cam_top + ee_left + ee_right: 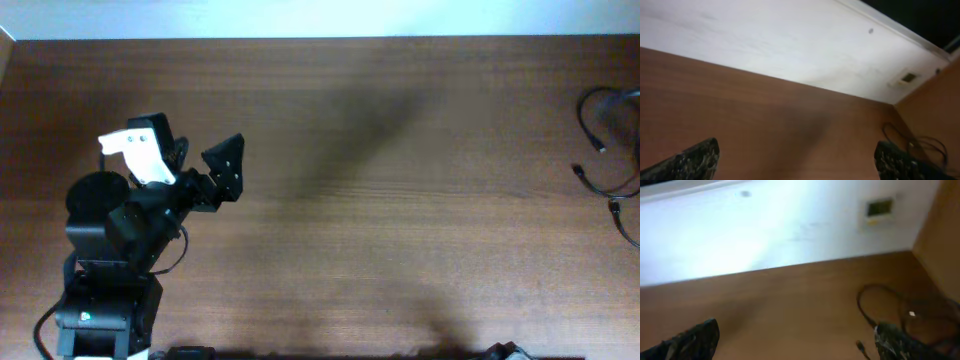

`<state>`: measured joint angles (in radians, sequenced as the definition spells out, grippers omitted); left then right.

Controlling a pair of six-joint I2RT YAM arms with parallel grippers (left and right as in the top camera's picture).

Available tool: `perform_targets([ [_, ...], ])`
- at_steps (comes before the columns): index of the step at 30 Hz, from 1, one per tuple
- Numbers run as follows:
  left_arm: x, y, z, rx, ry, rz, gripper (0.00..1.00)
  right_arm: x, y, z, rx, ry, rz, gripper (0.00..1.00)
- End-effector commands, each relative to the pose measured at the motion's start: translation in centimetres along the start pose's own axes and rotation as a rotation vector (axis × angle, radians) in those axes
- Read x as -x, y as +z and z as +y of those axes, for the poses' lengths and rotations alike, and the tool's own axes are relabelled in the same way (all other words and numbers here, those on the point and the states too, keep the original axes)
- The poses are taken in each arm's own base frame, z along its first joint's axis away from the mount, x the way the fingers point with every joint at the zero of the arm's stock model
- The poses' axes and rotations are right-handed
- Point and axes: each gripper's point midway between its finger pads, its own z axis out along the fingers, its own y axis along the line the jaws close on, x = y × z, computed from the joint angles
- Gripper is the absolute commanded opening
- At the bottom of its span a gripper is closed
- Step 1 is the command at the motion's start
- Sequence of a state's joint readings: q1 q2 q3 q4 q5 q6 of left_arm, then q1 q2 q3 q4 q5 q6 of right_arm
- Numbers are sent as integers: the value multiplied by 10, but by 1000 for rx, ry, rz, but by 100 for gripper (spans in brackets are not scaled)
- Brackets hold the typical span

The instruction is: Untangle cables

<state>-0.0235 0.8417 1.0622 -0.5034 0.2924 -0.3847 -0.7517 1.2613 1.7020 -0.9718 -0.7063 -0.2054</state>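
1. The left gripper [188, 150] is hanging released over the table [380, 200], jaws spread wide and grasping nothing. In the left wrist view its fingers [695, 157] are showing at the two lower corners, with only bare wood between them.
2. The right gripper [797, 340] is also standing released. In the right wrist view its mottled black fingers [692, 340] are sitting far apart at the lower corners, and nothing is being held between them.
3. The cables [600, 147] are lying in loose black loops on the table, well apart from the left jaws and far off to their right side, at the table's edge. Several small plug ends are pointing out of the loops.
4. Seen from the right jaws, the cables are showing ahead, toward the finger at the right of that view. One curved strand is showing close beside that finger, and a dark cord end is showing just inside it. Cord and finger are not touching: the jaws are high above the table.
5. Seen from the left jaws, the cables are showing as thin loops ahead of and beyond the finger at the right of that view.
6. A white wall [765, 40] is rising ahead of both pairs of jaws, carrying a small pale fitting [879, 209].
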Motion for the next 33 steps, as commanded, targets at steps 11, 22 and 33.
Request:
perform_targets([
  [11,-9,-16,65,371,158,31,92,-63,-45,126,237,-380,131,98],
  [22,-39,-45,71,418,140,125,92,-146,-77,128,129,-448,37,99],
  [33,-48,-117,67,476,149,22,91,-145,-9,90,65,-164,64,99],
])
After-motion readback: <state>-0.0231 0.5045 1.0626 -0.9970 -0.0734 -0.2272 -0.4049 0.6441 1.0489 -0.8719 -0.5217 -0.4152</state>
